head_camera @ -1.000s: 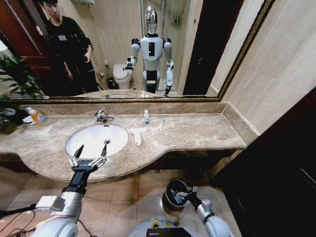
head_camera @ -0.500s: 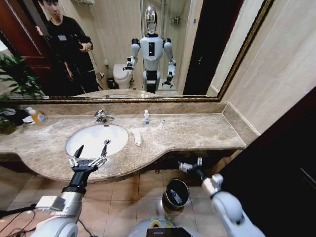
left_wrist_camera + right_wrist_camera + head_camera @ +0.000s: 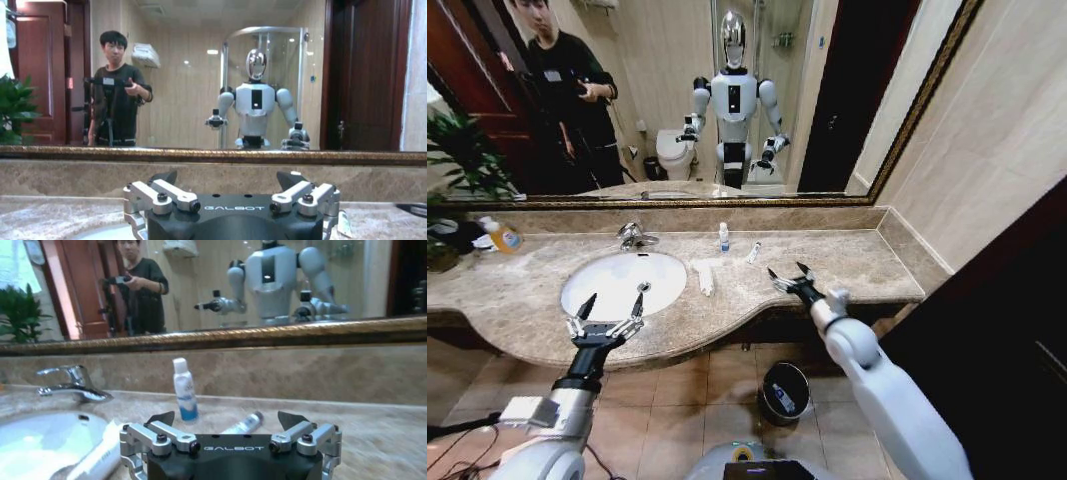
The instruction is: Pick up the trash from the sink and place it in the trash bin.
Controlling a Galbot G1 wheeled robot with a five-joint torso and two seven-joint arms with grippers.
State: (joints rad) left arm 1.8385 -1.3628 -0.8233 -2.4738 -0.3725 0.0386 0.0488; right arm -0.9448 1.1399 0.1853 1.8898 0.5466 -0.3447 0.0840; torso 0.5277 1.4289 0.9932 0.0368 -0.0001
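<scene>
The right pincer (image 3: 789, 277) hangs released, its jaws spread, just above the worktop (image 3: 847, 262) to the right of the sink (image 3: 622, 283). From it the small white tube (image 3: 754, 252) lies near, at about 10 o'clock in the head view, its long axis slanting from near-left to far-right, roughly across the arm's reach. The right wrist view shows the same tube (image 3: 243, 423) straight ahead between the spread fingers, slanting off to the right. The larger white tube (image 3: 704, 276) lies further off at about 9 o'clock, running front to back along the sink's right edge. The right arm is clearly the nearer one to both.

The left pincer (image 3: 608, 309) hovers released over the near rim of the sink, at about 8 o'clock from the larger white tube.

The sink's bowl looks bare, as far as can be seen; the trash in sight rests on the marble beside it. The trash bin (image 3: 784, 391) stands on the floor below the worktop's edge, at about 6 o'clock from the right pincer, and already holds a small pale item that I cannot identify.
</scene>
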